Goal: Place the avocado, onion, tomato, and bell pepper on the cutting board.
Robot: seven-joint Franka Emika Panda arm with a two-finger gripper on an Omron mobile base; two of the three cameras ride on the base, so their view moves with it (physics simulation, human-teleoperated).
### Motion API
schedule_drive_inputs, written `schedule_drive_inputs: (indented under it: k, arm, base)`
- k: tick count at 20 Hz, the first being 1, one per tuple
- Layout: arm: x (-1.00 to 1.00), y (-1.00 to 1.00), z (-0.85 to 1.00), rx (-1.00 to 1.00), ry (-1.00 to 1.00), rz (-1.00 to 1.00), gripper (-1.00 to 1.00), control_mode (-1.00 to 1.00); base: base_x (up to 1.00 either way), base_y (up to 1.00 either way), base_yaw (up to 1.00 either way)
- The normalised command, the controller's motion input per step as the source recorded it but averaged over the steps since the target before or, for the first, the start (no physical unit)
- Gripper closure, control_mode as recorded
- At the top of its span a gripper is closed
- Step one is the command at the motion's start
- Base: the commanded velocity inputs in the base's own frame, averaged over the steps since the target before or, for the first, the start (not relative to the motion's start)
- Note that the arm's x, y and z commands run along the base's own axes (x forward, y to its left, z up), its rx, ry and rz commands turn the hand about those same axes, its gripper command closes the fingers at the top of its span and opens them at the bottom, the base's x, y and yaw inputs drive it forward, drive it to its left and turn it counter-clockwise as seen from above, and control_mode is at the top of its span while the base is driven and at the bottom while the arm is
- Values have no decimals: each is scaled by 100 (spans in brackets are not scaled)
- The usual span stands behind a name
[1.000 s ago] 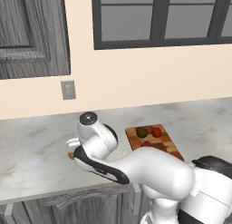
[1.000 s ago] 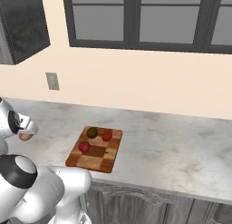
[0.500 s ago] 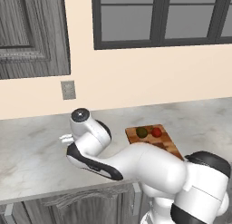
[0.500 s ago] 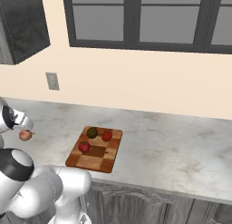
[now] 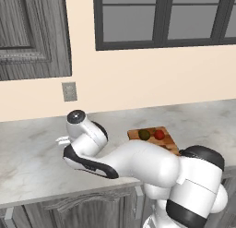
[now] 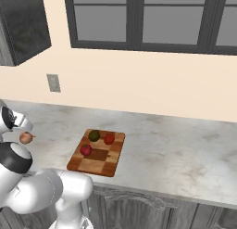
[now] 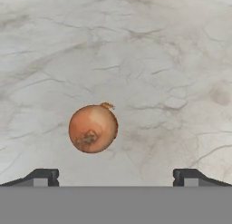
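Left base view: the cutting board [image 5: 169, 141] carries the avocado [image 5: 144, 135] and a red fruit [image 5: 159, 134]; the arm bends left over the counter [image 5: 27, 153].

Right base view: the onion [image 6: 26, 138] sits left of the board.

Hand view: the gripper [image 7: 116, 177], fingers wide apart, hangs above the onion.

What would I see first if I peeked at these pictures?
Probably the onion, a shiny orange-tan ball lying alone on the grey marbled counter, just ahead of the open gripper. Next, the checkered cutting board near the counter's front edge, carrying a dark green avocado and two red fruits.
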Motion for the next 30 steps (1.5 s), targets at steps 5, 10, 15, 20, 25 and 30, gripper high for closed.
schedule_drive_inputs:
  k: [5, 10, 15, 20, 25, 30]
  arm:
    - [0, 7, -20, 0, 0, 0, -100, -100]
    - [9, 1, -18, 1, 0, 0, -100, -100]
    - [20, 7, -18, 0, 0, -1, -100, -100]
    - [20, 11, -19, 0, 0, -1, -100, -100]
    - [5, 7, -14, 0, 0, -2, -100, -100]
    - [0, 2, -7, 0, 0, -1, -100, -100]
  base:
    - [0, 0, 0]
    - [0, 0, 0]
    - [0, 0, 0]
    - [0, 0, 0]
    - [0, 0, 0]
    - [0, 0, 0]
